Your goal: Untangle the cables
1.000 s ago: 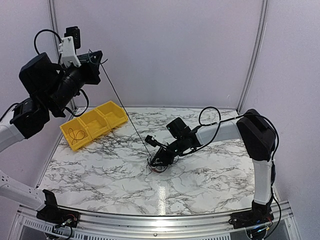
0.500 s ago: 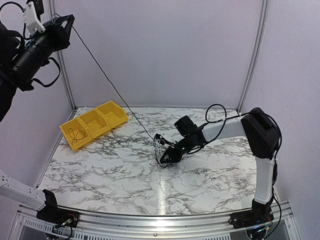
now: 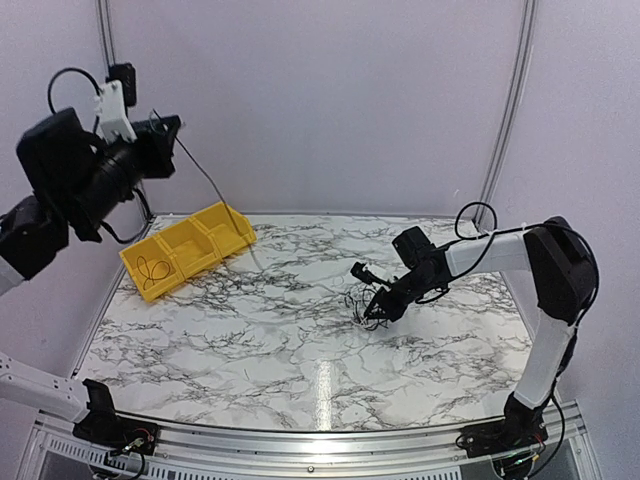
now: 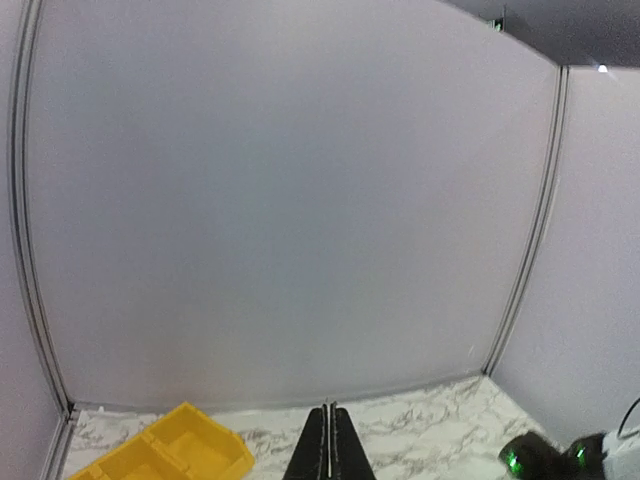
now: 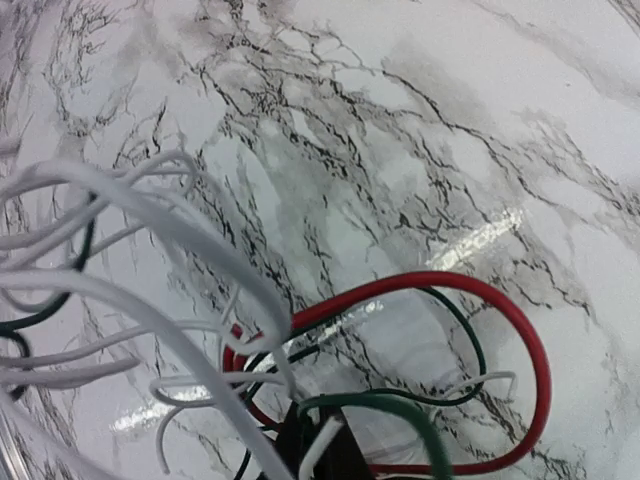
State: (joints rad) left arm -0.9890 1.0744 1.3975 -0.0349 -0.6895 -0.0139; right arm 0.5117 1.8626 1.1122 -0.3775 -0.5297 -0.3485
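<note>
Roughly midway, by the look of the layout: the left gripper (image 3: 168, 133) is raised high at the left with its fingers pressed together, apparently pinching one end of a single dark cable (image 3: 215, 190). That cable slants down toward the desk (image 3: 250, 350) and ends just beside the yellow bin (image 3: 215, 228). Its lower end seems to lie apart from the bundle of cables (image 3: 362, 303), though it is too thin to trace with certainty. The bundle sits right of centre on the desk, at the tips of the right gripper (image 3: 378, 312). The right wrist view shows white, red, green and black loops converging on the dark fingers, so that gripper appears clamped on the bundle. A small coiled cable (image 3: 150, 272) lies in the leftmost compartment of the bin. On this evidence one cable is sorted into the bin and a second is drawn out but not yet put down. Several interlaced loops are left to separate, so most of the work is judged to lie ahead.
</note>
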